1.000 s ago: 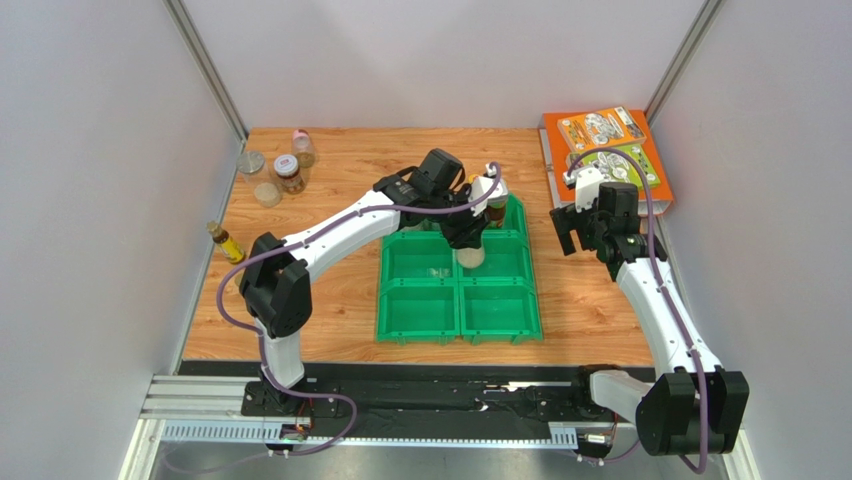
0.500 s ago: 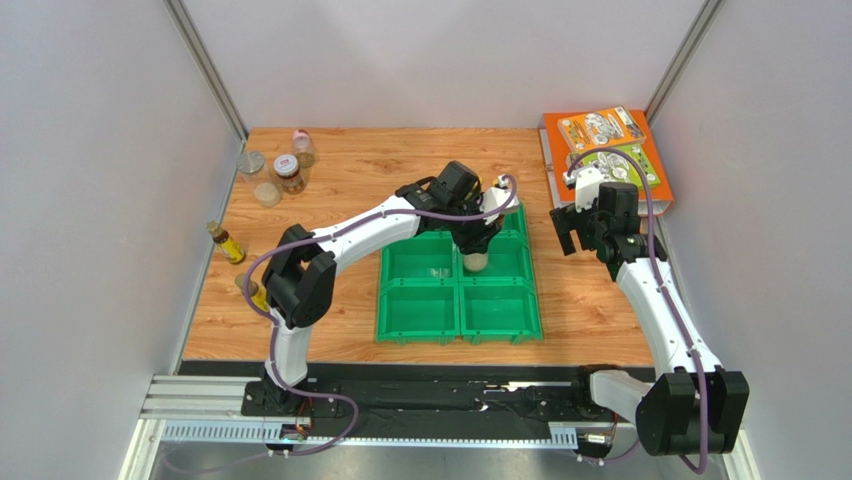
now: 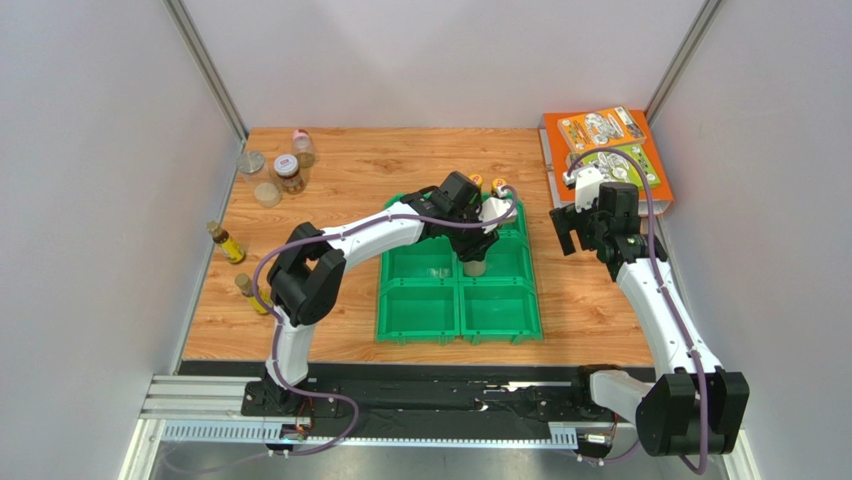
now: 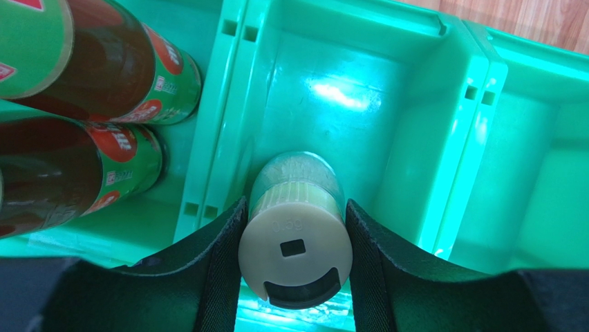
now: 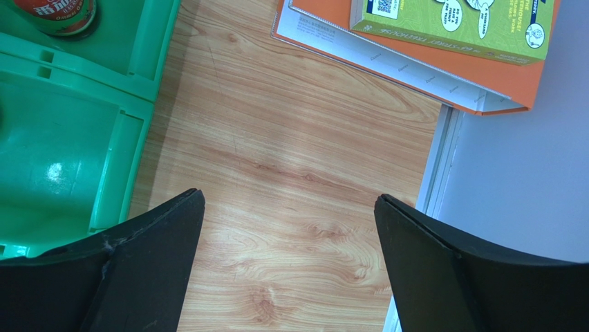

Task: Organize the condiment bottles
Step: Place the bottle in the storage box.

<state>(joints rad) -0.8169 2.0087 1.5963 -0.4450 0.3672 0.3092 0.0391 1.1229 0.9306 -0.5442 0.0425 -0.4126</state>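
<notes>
Left gripper [image 4: 294, 228] is part-way closed, fingers clamped on the cap of the pale-green-capped jar [image 4: 296, 181]. Jar is upright in the middle-right compartment of the green bin [image 3: 459, 300], close against its left wall; can't tell if it's touching the floor. Two orange-capped bottles [image 3: 499, 186] sit in the compartment just beyond. Right gripper [image 5: 287, 207] is wide open and empty, over bare wood between bin and books [image 3: 605, 140]. Loose bottles [image 3: 289, 174] stand at the table's left.

A fixed camera high at the near edge looks steeply down over the whole table [image 3: 350, 180]. The left wrist camera peers close into the green bin [image 4: 415, 138]; the right's shows its edge and the books [image 5: 428, 59], both visible overhead.
</notes>
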